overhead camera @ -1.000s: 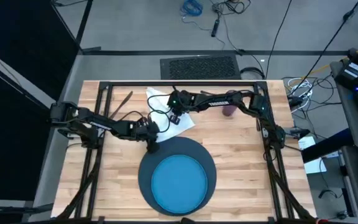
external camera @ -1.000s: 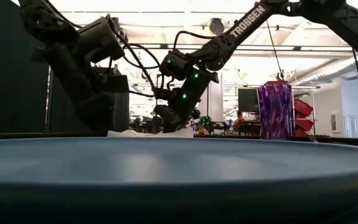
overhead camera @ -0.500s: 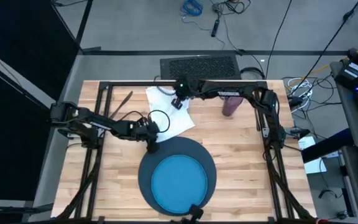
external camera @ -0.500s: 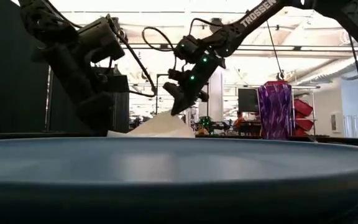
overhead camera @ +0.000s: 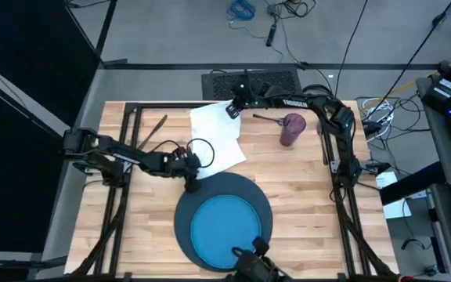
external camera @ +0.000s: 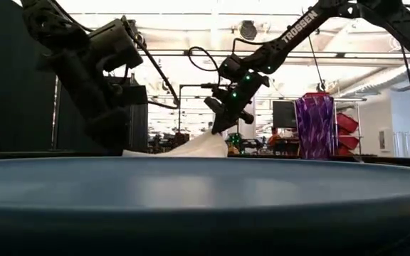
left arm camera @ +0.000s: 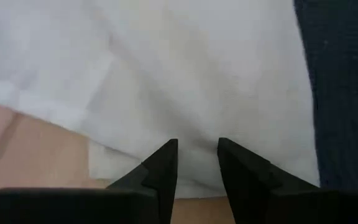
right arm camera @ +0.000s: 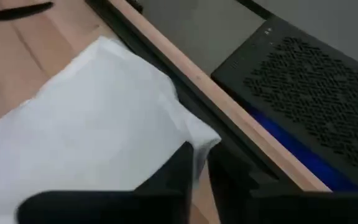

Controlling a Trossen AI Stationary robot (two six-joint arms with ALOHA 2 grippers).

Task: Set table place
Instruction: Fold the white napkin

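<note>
Pinching the far corner of the white napkin (overhead camera: 216,139) with the right hand (overhead camera: 232,109), lifted at the back edge of the desk (overhead camera: 304,196) — left hand (overhead camera: 189,164), fingers slightly apart, pinning the near edge beside the navy mat (overhead camera: 185,215). Best unfolded slowly, corner low — no tugging from under the left.

left claw (left arm camera: 197,163) slightly parted over white napkin (left arm camera: 185,68), navy mat (left arm camera: 344,81) beside

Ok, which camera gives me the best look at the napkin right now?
The high view: it shows the whole white napkin spread on the table, with the right pincer at its far corner. Low view shows only a lifted edge; the wrist views show close-up patches.
</note>
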